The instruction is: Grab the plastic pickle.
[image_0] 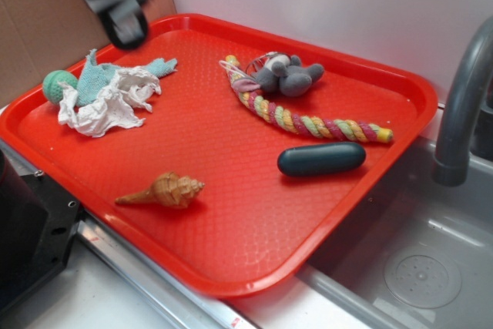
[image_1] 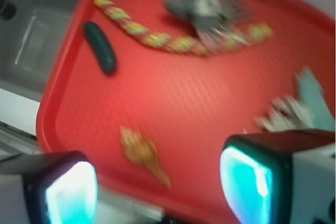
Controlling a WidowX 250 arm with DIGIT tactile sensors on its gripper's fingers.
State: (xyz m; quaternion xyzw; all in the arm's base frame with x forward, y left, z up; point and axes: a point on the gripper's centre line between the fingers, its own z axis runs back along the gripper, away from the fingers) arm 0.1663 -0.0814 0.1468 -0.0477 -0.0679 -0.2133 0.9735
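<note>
While the gripper [image_0: 123, 25] hangs high over the far corner of the red tray [image_0: 254, 267], the plastic pickle [image_0: 321, 159] lies well apart from it, flat on the tray. In the wrist view the gripper [image_1: 157, 184] has its two fingers [image_1: 247, 182] spread wide with nothing between them, so it is open and ready to take something.

I will use the pickle as my marker. The pickle [image_1: 100, 46] is dark green, smooth and round at both ends. It lies on its side near the tray edge that is next to the sink [image_0: 416, 267]. Just beside it, toward the back wall, runs the braided rope [image_0: 308, 122], but the two do not touch. Past the rope, farther from the pickle, sits a small grey stuffed toy [image_0: 286, 75]. On the other side of the pickle, toward the front edge, lies a tan seashell [image_0: 166, 189], with bare tray between them. Farthest from the pickle, under the gripper, is a white rag [image_0: 104, 102] bunched up with a teal toy [image_0: 92, 78].

I think the job has hardly begun, because the gripper must cross most of the tray first. It is held high, likely so it does not bump the other toys on the way. The pickle has free room on both long sides, so the fingers could go down around its middle. It looks slippery and could roll, so a squeeze across the short way seems best.
</note>
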